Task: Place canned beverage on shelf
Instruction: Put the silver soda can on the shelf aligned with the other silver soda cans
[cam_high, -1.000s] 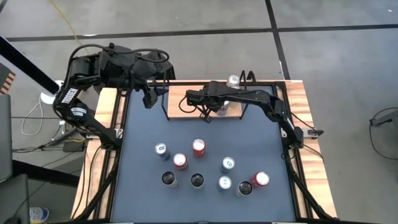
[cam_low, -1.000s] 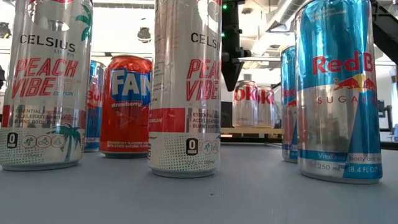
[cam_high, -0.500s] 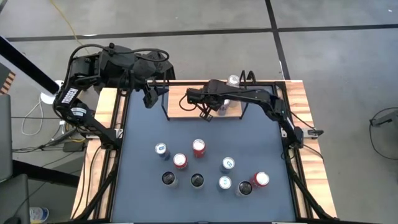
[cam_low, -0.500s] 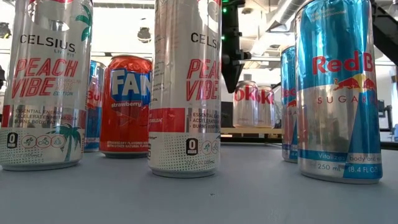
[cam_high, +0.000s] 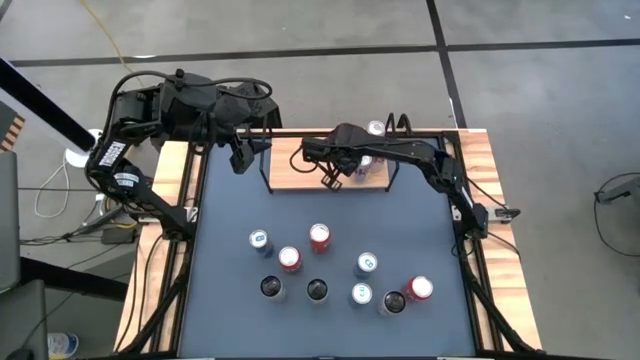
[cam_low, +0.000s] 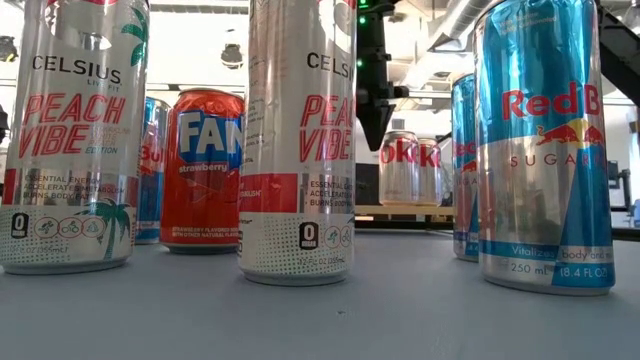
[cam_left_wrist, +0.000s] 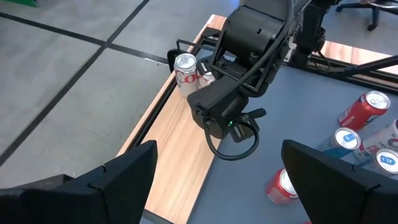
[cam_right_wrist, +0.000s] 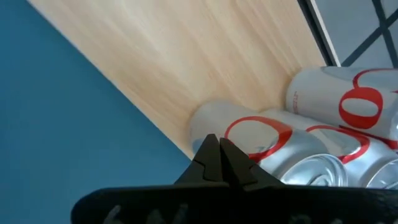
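Looking partway done: three silver cans (cam_left_wrist: 185, 70) already sitting on the shelf (cam_high: 300, 172) at its right end, touching each other. Nine or so more cans (cam_high: 319, 238) waiting mid-counter (cam_high: 220, 300). Right gripper (cam_high: 331, 181) hovering over the shelf beside those cans, jaws clenched on nothing. Left gripper (cam_high: 240, 160) parked just off the shelf's left end, jaws released. Leaving plenty of bare board to the left; minding the black wire frame (cam_high: 266, 172) at the ends.
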